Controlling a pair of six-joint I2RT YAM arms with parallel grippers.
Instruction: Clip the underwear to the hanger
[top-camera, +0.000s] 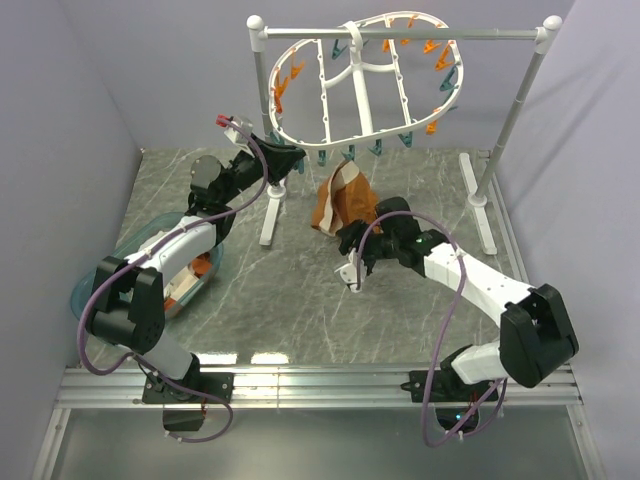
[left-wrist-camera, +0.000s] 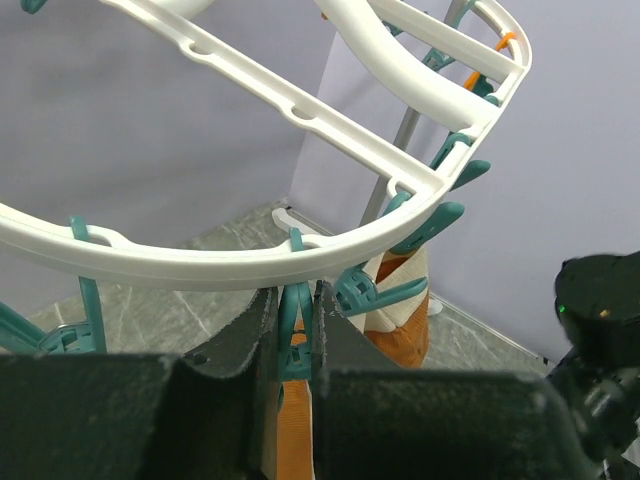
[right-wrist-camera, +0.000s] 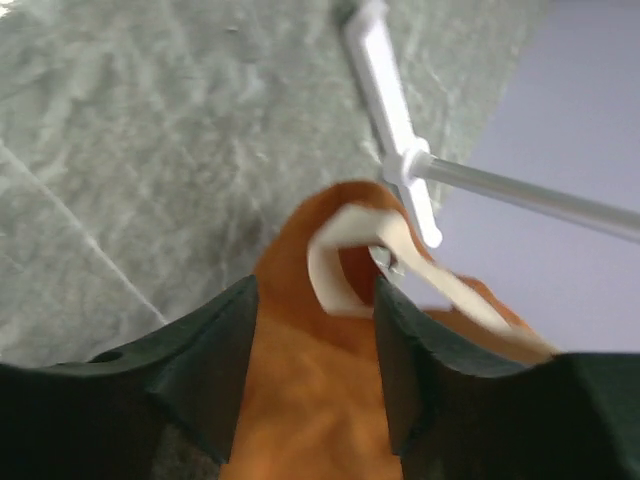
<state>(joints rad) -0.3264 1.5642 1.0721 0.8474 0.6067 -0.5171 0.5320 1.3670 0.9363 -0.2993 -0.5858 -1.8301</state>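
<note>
My left fingers (left-wrist-camera: 252, 335) pinch a teal clothespin (left-wrist-camera: 295, 325) on the white oval plastic hanger (left-wrist-camera: 200, 268); my right fingers (right-wrist-camera: 215, 365) gape around rust-orange fabric underwear (right-wrist-camera: 305, 400).

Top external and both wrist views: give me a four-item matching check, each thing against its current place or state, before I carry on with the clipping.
Things:
1. rust-orange fabric underwear
2. large white plastic oval hanger
3. left gripper
4. right gripper

Place or state:
a. jaws apart, orange fabric between them
b. hooked over the top bar of the grey-white pole stand
c. closed on a teal clothespin
d. hanging under the hanger's near rim

Pairs: 1-d, 2-b, 3-c, 4-a
</note>
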